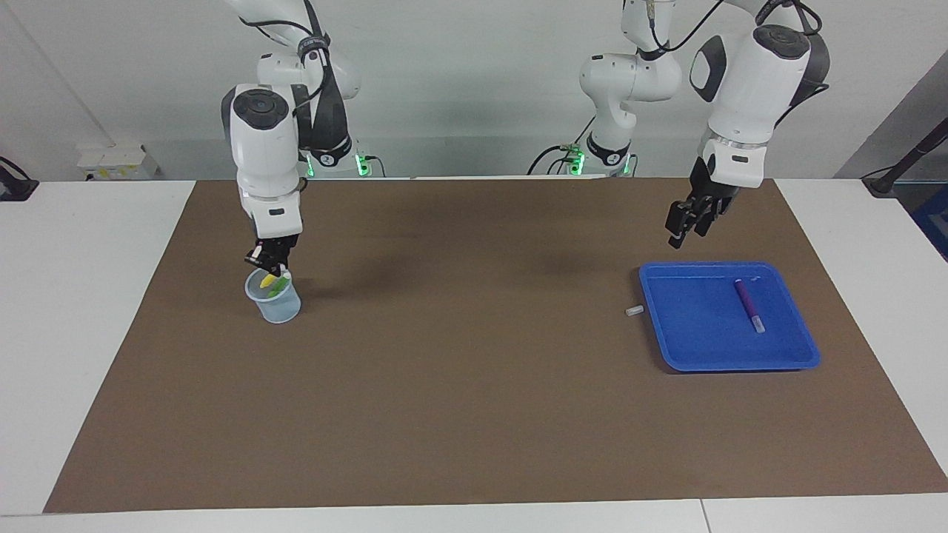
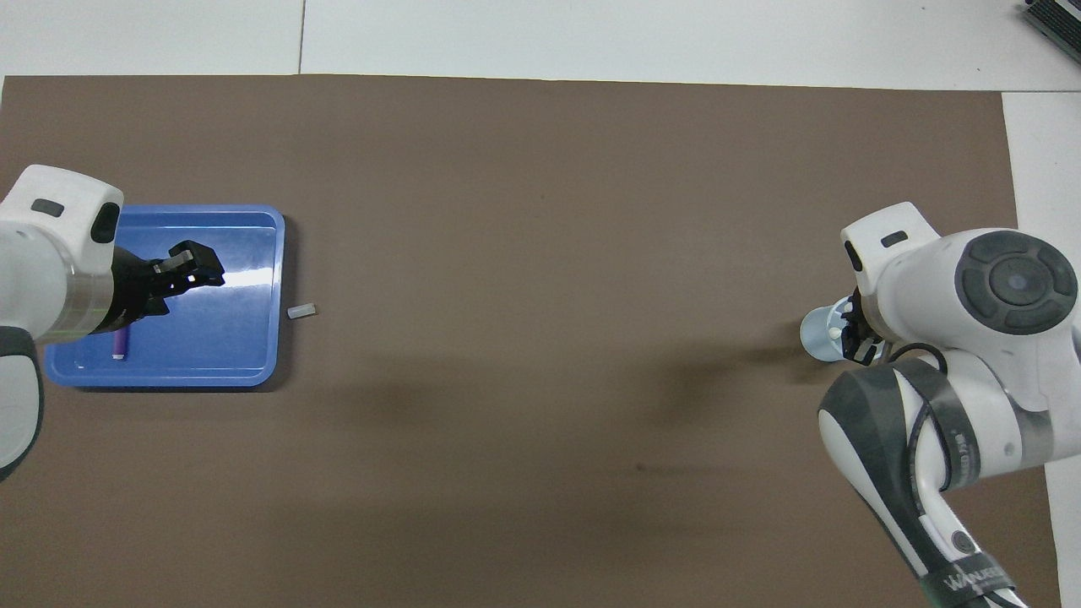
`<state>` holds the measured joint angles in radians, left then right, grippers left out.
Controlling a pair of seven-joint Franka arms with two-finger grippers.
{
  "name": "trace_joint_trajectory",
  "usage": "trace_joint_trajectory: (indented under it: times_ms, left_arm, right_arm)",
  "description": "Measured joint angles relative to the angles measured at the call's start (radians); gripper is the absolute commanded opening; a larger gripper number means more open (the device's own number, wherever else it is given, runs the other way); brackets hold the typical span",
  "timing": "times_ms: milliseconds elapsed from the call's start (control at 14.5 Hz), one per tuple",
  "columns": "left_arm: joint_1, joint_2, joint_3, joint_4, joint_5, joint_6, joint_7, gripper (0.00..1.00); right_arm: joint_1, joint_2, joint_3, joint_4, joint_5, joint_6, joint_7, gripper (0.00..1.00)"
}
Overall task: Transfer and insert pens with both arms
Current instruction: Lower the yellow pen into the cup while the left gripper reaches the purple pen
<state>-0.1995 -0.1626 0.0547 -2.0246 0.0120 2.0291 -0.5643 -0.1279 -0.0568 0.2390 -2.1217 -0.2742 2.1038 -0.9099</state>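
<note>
The yellow pen (image 1: 266, 282) and the green pen (image 1: 279, 289) stand tilted in a clear plastic cup (image 1: 275, 305) toward the right arm's end of the table. My right gripper (image 1: 270, 265) hangs just over the cup's mouth, close to the pens' tops. In the overhead view the right arm hides most of the cup (image 2: 817, 333) and both pens. The purple pen (image 1: 749, 305) lies flat in a blue tray (image 1: 740, 358) toward the left arm's end; only its end (image 2: 119, 344) shows from overhead. My left gripper (image 1: 687, 224) is open and empty, up in the air over the tray.
A tiny whitish loose cap (image 1: 633, 311) lies on the brown mat (image 1: 474, 385) beside the tray, toward the table's middle; it also shows in the overhead view (image 2: 301, 312). White table surface borders the mat on all sides but the robots'.
</note>
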Motion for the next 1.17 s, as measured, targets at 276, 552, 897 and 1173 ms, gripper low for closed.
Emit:
trace_joint_trajectory:
  times_ms: [276,552,897,1173]
  left_arm:
    - [0.011,0.000,0.002,0.000,0.000,0.000,0.088,0.71]
    - [0.079,0.000,0.008,-0.002,0.000,-0.004,0.279,0.73]
    - [0.097,0.000,0.008,-0.005,0.000,-0.008,0.333,0.81]
    - [0.126,0.000,0.009,-0.005,0.000,-0.010,0.410,0.82]
  right_arm:
    - [-0.006,0.000,0.000,-0.018,0.000,0.000,0.061,0.00]
    - [-0.006,0.000,0.001,-0.030,0.011,0.000,0.122,0.02]
    - [-0.018,0.000,0.000,-0.034,0.024,0.000,0.131,0.12]
    - [-0.022,0.000,0.000,-0.039,0.029,0.000,0.132,0.14]
